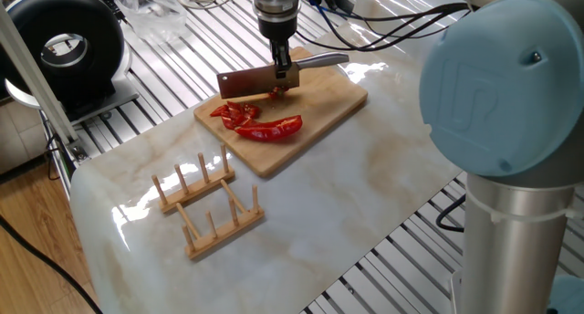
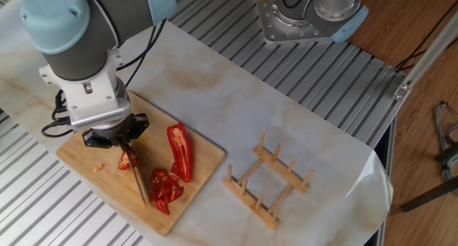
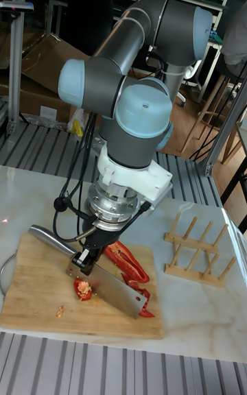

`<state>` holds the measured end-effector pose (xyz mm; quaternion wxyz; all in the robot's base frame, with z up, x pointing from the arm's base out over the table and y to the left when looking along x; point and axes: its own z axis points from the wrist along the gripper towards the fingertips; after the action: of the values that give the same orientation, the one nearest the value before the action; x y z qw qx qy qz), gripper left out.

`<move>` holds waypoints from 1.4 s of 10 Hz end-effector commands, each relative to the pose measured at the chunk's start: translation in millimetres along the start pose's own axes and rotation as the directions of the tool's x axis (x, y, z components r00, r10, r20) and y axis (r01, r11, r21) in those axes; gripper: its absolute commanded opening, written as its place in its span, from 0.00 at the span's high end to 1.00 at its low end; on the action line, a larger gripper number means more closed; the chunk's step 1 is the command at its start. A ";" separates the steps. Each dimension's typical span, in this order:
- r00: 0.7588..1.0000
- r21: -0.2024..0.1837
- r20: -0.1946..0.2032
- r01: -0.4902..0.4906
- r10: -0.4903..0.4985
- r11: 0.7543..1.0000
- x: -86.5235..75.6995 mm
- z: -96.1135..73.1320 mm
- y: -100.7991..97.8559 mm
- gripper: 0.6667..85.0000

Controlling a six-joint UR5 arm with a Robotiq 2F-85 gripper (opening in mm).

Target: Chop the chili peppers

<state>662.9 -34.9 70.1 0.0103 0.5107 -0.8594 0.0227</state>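
Marbled bench (image 1: 347,186) carries a wooden cutting board (image 1: 333,104). Above it the tool (image 1: 284,72) pinches a cleaver (image 1: 255,79), blade lowered mid-chop. Chili peppers (image 1: 260,122) lie just beside the blade, one long half uncut. Next, I judge, press straight down on the piece under the blade.

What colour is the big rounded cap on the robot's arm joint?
Pale blue; the joint cap shows best in one fixed view, at the right.
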 end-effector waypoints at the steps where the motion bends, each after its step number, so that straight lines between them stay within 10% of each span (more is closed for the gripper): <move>1: 1.000 0.004 0.007 0.001 -0.001 1.000 -0.2 0.6 -1.9 0.99; 14: 0.999 -0.025 0.050 0.023 -0.021 0.999 -8.7 7.2 5.0 0.99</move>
<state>662.7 -29.1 63.3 0.0039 0.5207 -0.8537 0.0093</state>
